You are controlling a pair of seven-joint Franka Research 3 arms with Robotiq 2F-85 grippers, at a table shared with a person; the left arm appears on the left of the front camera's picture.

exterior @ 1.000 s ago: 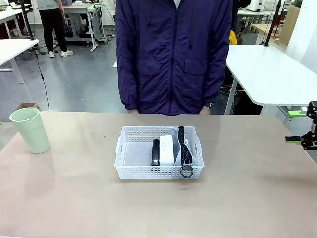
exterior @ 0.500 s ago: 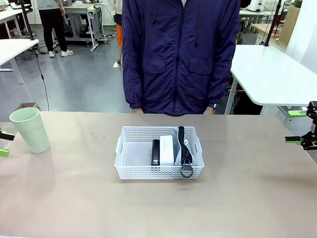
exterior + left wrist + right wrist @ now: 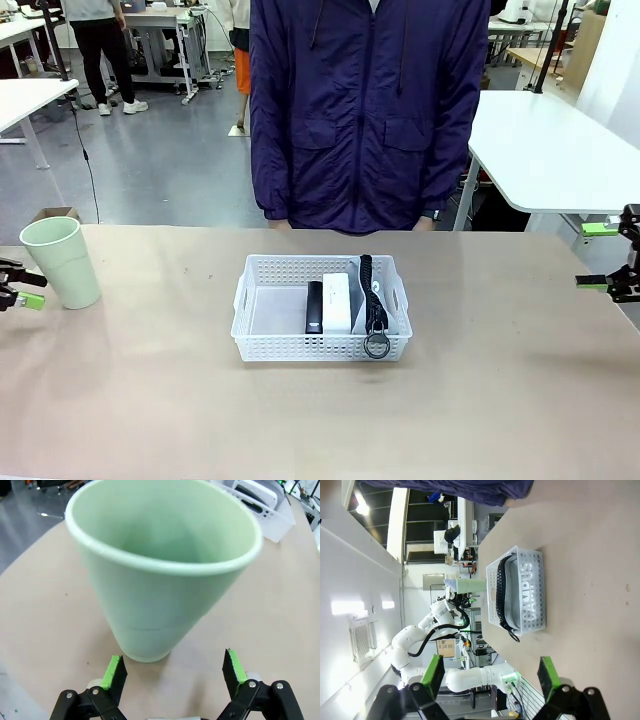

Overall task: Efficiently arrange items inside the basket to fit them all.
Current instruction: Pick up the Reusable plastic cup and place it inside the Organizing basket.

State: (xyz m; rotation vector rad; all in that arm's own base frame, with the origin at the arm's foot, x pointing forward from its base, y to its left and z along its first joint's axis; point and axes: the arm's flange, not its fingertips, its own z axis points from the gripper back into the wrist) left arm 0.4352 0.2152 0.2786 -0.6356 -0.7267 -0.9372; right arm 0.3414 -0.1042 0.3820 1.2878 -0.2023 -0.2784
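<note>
Since 0.5 s ago the left gripper (image 3: pixel 27 290) has slid in from the table's left edge toward the cup (image 3: pixel 60 262). Its 2 green pads (image 3: pixel 113 670) are spread wide, low by the foot of the upright cup, not touching it. The right gripper (image 3: pixel 595 255) hangs at the table's right edge, fingers spread, holding nothing, well apart from the basket (image 3: pixel 320 346). That basket sits mid-table holding the stapler (image 3: pixel 314 305), clock (image 3: pixel 337 300) and pouch (image 3: pixel 391 312) side by side in its right part. The ring (image 3: pixel 377 347) hangs over the near wall.
</note>
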